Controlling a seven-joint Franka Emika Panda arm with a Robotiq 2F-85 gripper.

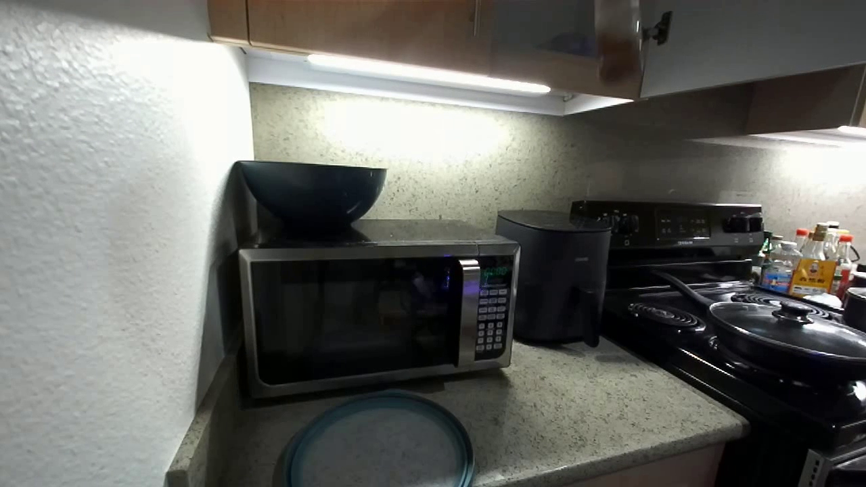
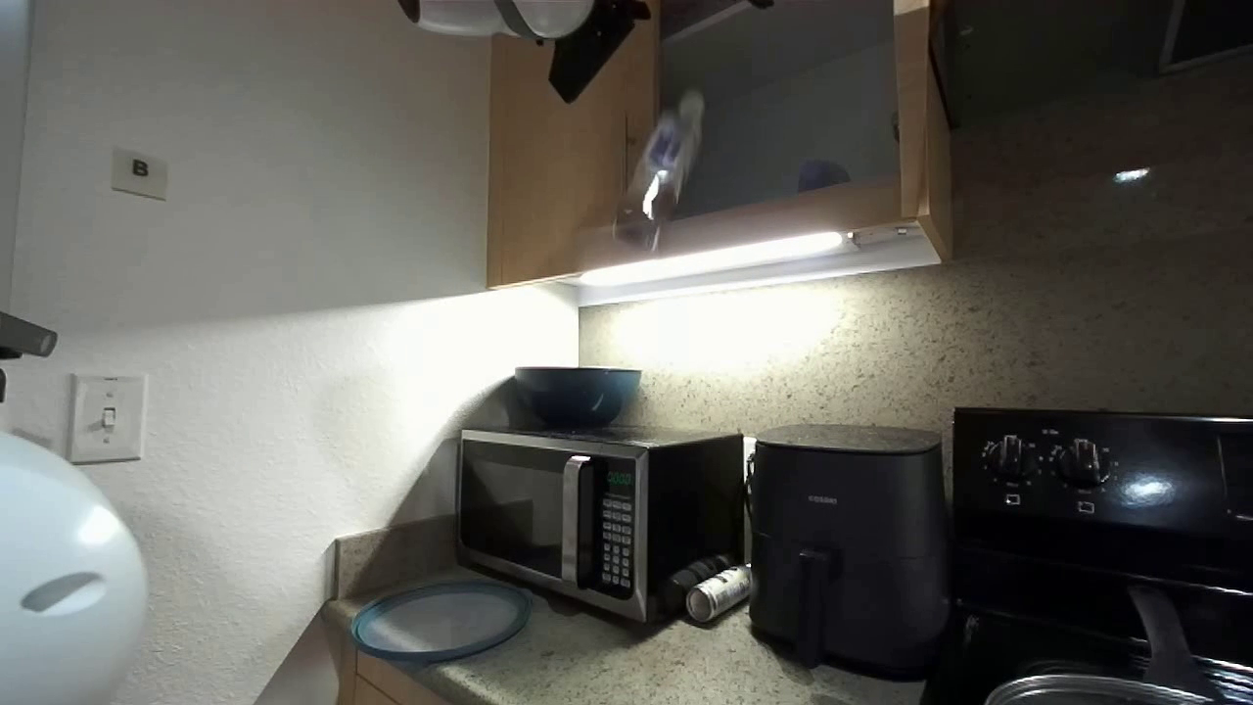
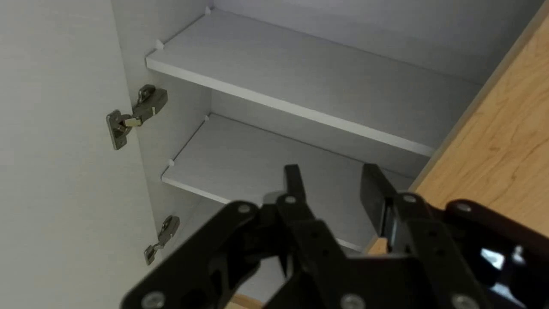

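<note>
In the wrist view my gripper (image 3: 331, 167) points into the cabinet. Its jaws stand partly apart, and only shelf shows between them. White shelves (image 3: 279, 109) lie beyond, with a hinged door (image 3: 64, 141) at left and a wooden door (image 3: 497, 128) at right. A blurred, clear bottle-like object with blue on it (image 2: 666, 162) is in mid-air before the cabinet. It is tilted, below the black hardware (image 2: 592, 49) of my arm (image 2: 538, 15); no contact between them is visible. The fingertips cannot be made out in either exterior view.
A dark blue bowl (image 1: 311, 193) rests on the microwave (image 1: 358, 318). Beside it stand a black air fryer (image 1: 555, 277) and a stove with a lidded pan (image 1: 785, 331). A blue-rimmed round lid (image 1: 465, 439) lies on the counter. A can (image 2: 719, 592) lies beside the microwave.
</note>
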